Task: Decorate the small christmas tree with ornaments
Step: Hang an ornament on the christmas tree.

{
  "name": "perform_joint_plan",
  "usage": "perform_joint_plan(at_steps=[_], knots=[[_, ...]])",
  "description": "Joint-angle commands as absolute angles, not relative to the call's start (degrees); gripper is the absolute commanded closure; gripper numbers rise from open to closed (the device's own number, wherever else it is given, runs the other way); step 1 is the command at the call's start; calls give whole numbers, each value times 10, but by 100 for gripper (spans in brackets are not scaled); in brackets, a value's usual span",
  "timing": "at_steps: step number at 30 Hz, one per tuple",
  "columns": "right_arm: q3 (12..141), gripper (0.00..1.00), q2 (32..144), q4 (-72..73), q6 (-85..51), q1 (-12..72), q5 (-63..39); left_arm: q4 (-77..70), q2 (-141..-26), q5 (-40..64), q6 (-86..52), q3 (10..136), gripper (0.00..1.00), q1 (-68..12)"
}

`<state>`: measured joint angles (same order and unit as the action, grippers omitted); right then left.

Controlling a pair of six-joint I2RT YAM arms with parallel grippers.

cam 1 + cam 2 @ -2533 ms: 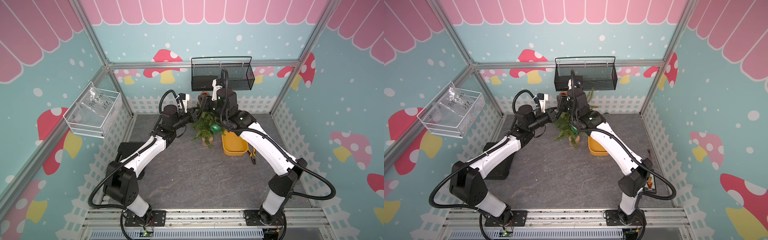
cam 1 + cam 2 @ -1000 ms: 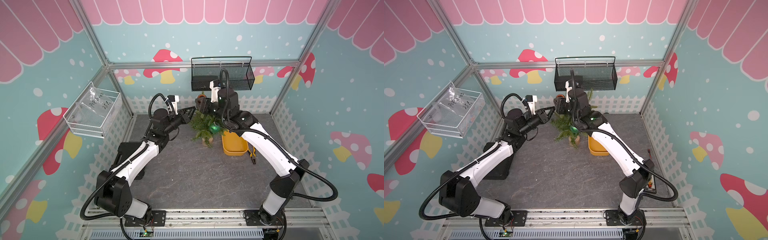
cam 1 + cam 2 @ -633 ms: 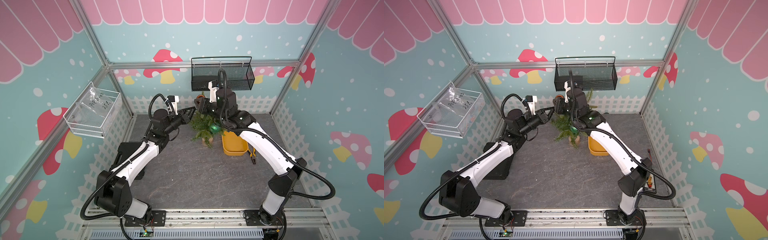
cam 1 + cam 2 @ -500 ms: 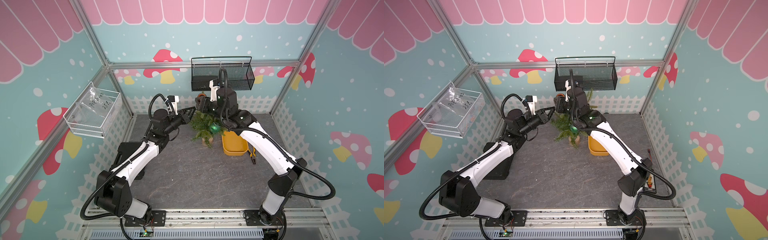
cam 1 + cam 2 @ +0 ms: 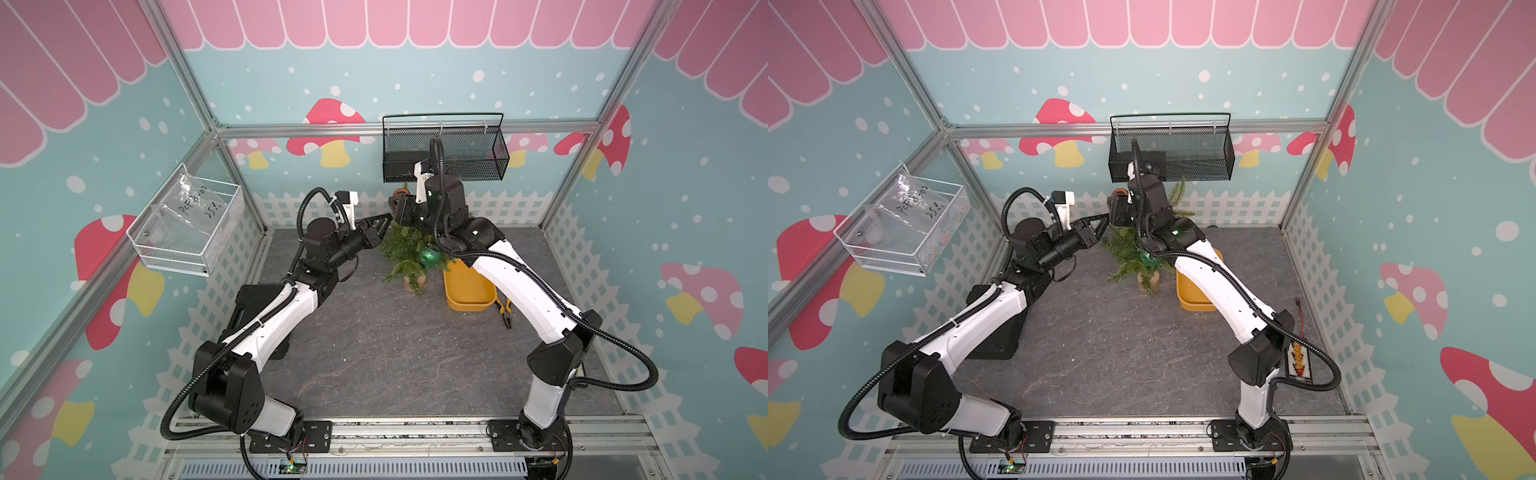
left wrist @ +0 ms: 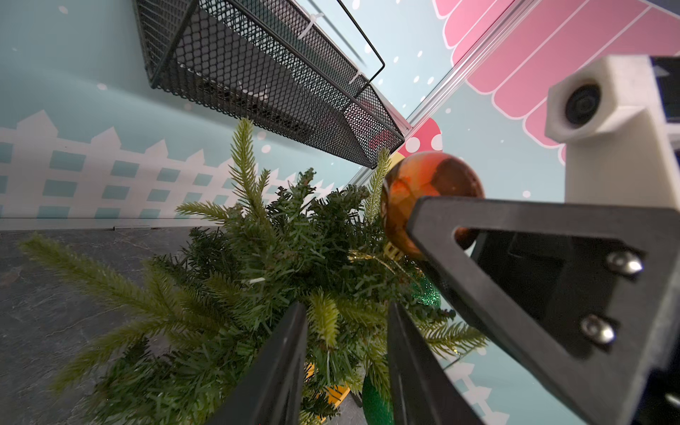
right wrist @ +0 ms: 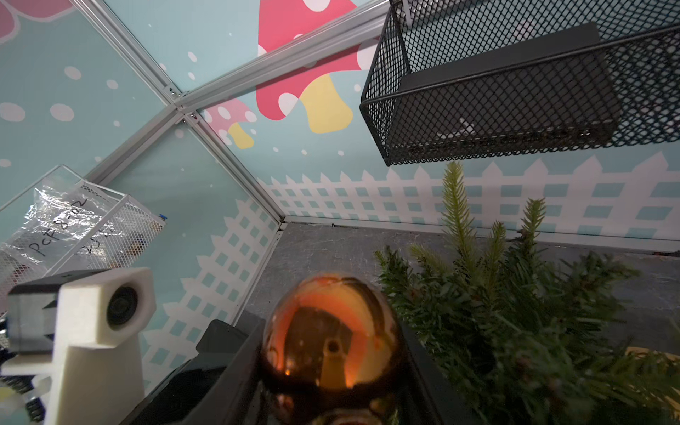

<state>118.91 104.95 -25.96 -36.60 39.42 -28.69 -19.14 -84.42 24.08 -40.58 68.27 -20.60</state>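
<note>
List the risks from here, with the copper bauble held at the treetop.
1. The shiny copper bauble is held by its round sides in the right gripper; it might slip before it hangs on a branch.
2. The left gripper straddles a branch tip; pulling could tip the small christmas tree on its narrow wooden base.
3. Both grippers crowd the treetop; a bump may shake loose the hanging green bauble.

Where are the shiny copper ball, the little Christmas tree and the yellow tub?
copper bauble (image 7: pixel 331 331): right wrist view, on its shiny round face.
small christmas tree (image 5: pixel 399 251): a top view, on its green branches.
yellow tub (image 5: pixel 467 306): a top view, on its near rim.
</note>
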Motion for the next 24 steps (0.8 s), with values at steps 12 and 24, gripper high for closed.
perform_joint_plan(at_steps=[12, 24], knots=[[1206, 54, 1024, -269, -338, 401, -292, -204, -835, 252, -416, 678, 61, -203], [1187, 54, 1020, -276, -326, 407, -296, -201, -833, 251, -414, 675, 61, -203]])
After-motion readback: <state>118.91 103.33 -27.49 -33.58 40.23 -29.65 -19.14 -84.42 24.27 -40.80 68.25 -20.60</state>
